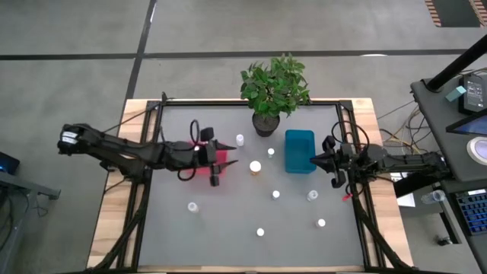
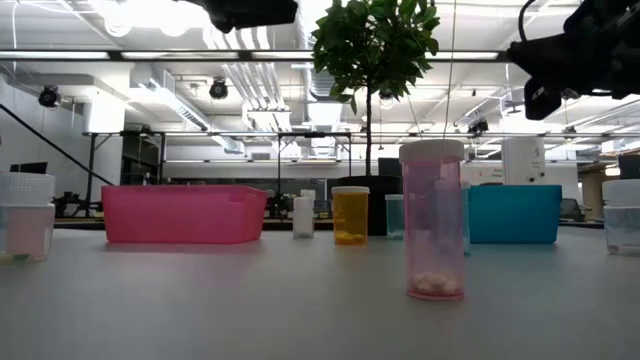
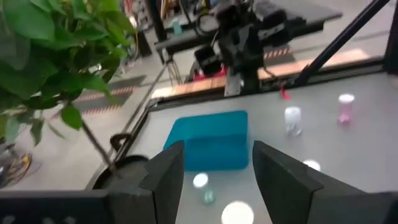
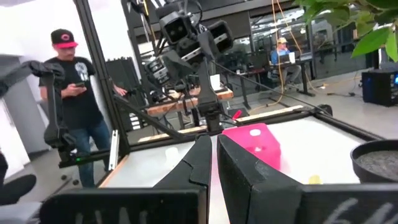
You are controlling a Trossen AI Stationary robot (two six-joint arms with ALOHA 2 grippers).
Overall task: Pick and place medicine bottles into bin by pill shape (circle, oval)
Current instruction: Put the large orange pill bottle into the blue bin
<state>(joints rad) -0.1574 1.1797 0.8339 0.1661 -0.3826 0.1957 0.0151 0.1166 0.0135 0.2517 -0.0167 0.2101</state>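
The left gripper [image 1: 230,164], jaws apart and empty, hangs over the red rectangular plastic bin [image 1: 221,157]; the right gripper [image 1: 313,160], shut, waits beside the teal rectangular plastic bin [image 1: 299,151]. About 8 white-capped medicine bottles [image 1: 255,167] stand loose — a low sweep could topple one.

A grey concrete floor [image 1: 68,30], crossed by dark seams, is seen around the wood-edged table [image 1: 114,205] with its grey mat, and a dark desk [image 1: 456,99] carrying a keyboard and devices is placed to one side. Beyond the table a large workshop hall is shown, lit by long ceiling strip lights [image 2: 150,55] and run through with ducts and pipes, with black metal frames and workbenches standing on the floor. A person in a dark shirt and cap [image 4: 74,106] is seen standing by a frame, and another person [image 4: 283,59] is seated farther back.
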